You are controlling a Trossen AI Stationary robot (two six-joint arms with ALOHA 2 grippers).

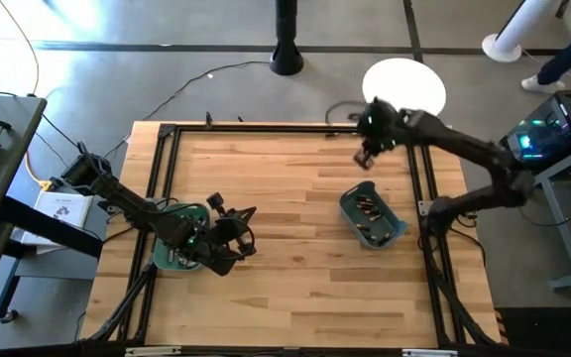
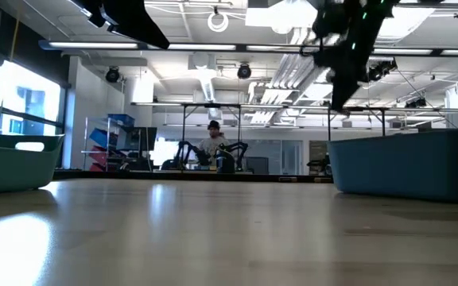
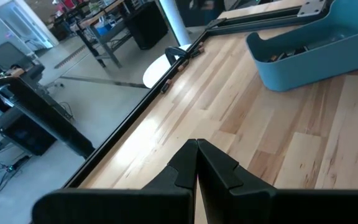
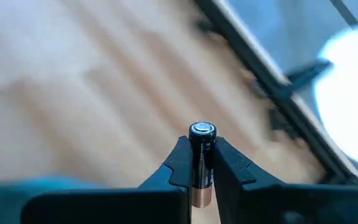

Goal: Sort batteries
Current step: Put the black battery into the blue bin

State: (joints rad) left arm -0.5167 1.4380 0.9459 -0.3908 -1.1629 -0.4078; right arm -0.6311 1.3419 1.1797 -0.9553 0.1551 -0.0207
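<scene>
While gripping a battery (image 4: 201, 155), the right gripper (image 1: 367, 156) is hovering near the tabletop's (image 1: 285, 188) far right corner.
Its jaws are clamping the battery; the left gripper (image 3: 196, 163) is waiting by the left edge, jaws together.

The high view looks straight down on the wooden table (image 1: 285, 218), the low view skims level across it, and both show the blue bin (image 1: 372, 216).

Black-and-copper battery (image 4: 201, 163) with silver cap, black end effector (image 4: 199, 163), teal bins (image 1: 372, 217), pale striped wood table (image 1: 285, 248), black frame (image 1: 167, 139)
</scene>
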